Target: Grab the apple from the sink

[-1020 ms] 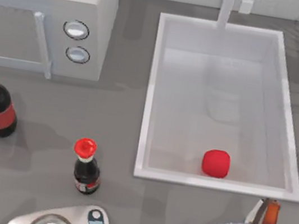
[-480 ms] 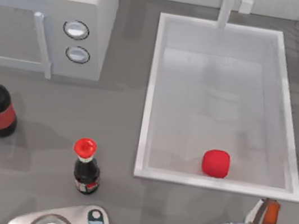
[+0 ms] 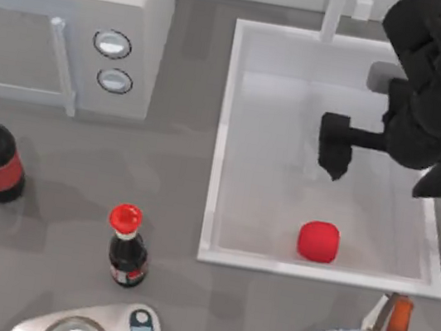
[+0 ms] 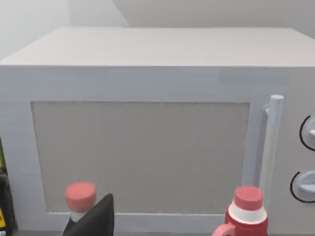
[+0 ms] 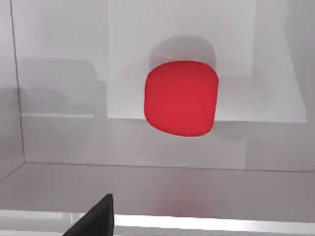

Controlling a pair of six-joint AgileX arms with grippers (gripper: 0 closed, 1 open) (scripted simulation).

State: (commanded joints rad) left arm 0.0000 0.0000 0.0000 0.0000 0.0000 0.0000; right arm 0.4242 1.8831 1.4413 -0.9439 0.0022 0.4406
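Top view shows the right gripper (image 3: 335, 157) over the middle of the sink (image 3: 224, 132), reaching for the apple (image 3: 318, 241) at the lower right; its claw is open. Next it should go down over the apple

Layout on the worktop (image 3: 178, 167): sink (image 3: 224, 132) at right, apple (image 3: 318, 241) inside near its front wall; right gripper (image 3: 335, 154) above the basin behind the apple; microwave (image 3: 68, 15) at left.

The right arm (image 3: 432, 98) hides part of the sink (image 3: 224, 132) rim.
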